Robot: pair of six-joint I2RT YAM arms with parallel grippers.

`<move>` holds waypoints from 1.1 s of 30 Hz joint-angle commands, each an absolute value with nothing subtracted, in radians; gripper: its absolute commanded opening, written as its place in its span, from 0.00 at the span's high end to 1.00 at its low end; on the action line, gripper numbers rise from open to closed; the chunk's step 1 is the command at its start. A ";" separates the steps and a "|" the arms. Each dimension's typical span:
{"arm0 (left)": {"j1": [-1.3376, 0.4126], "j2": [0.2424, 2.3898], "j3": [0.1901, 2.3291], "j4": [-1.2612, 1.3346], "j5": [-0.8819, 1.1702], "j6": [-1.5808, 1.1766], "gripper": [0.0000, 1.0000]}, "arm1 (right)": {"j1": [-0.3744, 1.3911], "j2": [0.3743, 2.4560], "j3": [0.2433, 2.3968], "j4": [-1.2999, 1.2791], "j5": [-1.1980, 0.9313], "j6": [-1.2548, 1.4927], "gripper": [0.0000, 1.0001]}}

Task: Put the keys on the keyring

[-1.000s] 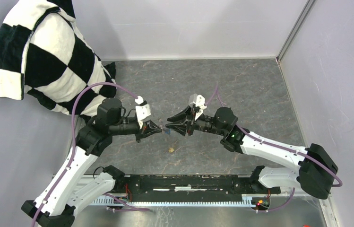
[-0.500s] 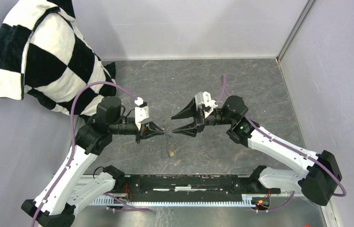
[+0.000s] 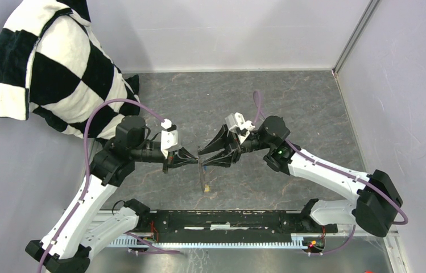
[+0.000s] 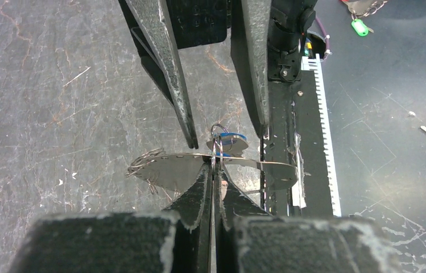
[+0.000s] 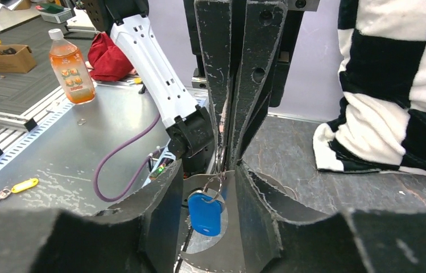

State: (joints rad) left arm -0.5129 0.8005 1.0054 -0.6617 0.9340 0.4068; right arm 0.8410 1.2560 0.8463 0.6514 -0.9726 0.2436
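Observation:
My left gripper (image 3: 194, 158) (image 4: 215, 168) is shut on the keyring (image 4: 170, 170), a thin grey metal loop held above the table. In the top view the keyring (image 3: 201, 170) hangs edge-on. A blue-headed key (image 5: 205, 213) (image 4: 230, 139) dangles from a small wire ring at the left fingertips. My right gripper (image 3: 201, 157) (image 5: 209, 170) faces the left one and is open, one finger on each side of the blue key without touching it. A small yellow-headed key (image 3: 206, 186) shows at the loop's lower end; whether it hangs or lies on the table I cannot tell.
A black-and-white checkered cloth (image 3: 57, 62) is piled at the back left. Walls close the table at the back and right. A black rail (image 3: 227, 219) runs along the near edge. An orange bottle (image 5: 71, 68) stands off the table.
The right gripper pulled back and opened wide, then came in again with its jaws around the blue key. The left gripper stayed shut; the loop now hangs down lower.

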 commanded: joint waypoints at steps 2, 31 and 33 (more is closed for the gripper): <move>-0.517 0.792 1.052 -0.624 0.981 0.443 0.98 | 0.850 1.281 0.902 0.704 -0.989 0.264 0.63; -0.517 0.958 1.180 -0.855 0.795 0.679 0.54 | 0.920 1.396 1.320 -0.377 -0.687 -0.306 1.00; -0.517 0.961 1.178 -0.856 0.789 0.680 0.55 | 0.924 1.406 1.337 -0.393 -0.687 -0.308 1.00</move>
State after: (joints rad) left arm -0.5129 0.9562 1.1400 -0.8520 0.8062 0.6304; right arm 0.9150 1.3975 1.2617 -0.3397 -0.7052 -0.2680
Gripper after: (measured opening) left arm 0.462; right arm 0.011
